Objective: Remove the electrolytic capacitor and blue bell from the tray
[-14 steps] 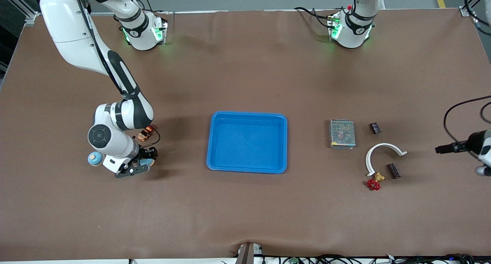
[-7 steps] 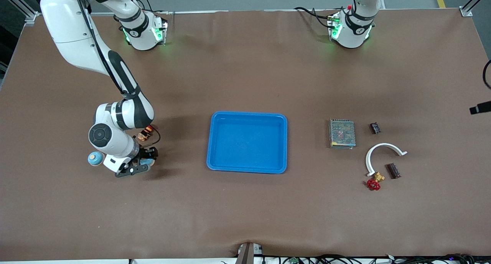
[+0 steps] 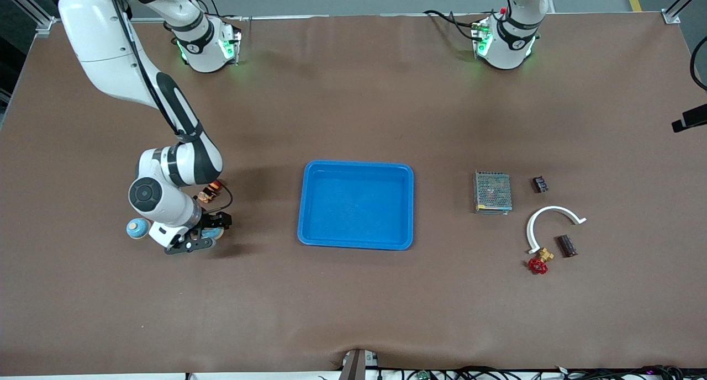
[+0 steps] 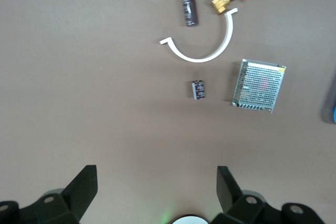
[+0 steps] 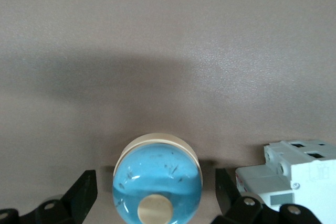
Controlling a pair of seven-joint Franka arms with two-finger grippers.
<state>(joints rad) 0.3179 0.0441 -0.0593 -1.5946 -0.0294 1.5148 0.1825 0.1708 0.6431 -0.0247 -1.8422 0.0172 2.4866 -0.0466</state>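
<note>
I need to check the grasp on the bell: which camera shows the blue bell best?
The right wrist view: the blue bell is at its bottom middle, sitting between the right pincer's open fingers. In the front view the bell is mostly hidden under the right pincer. The left wrist view does not show it.

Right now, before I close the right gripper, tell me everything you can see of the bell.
The bell is a glossy blue dome with a cream button at its top and a cream rim around its base. It sits upright on the brown table, toward the right arm's end. The right gripper straddles it, open, with a gap on each side, so only the table touches it. A white breaker stands beside it, apart.
</note>
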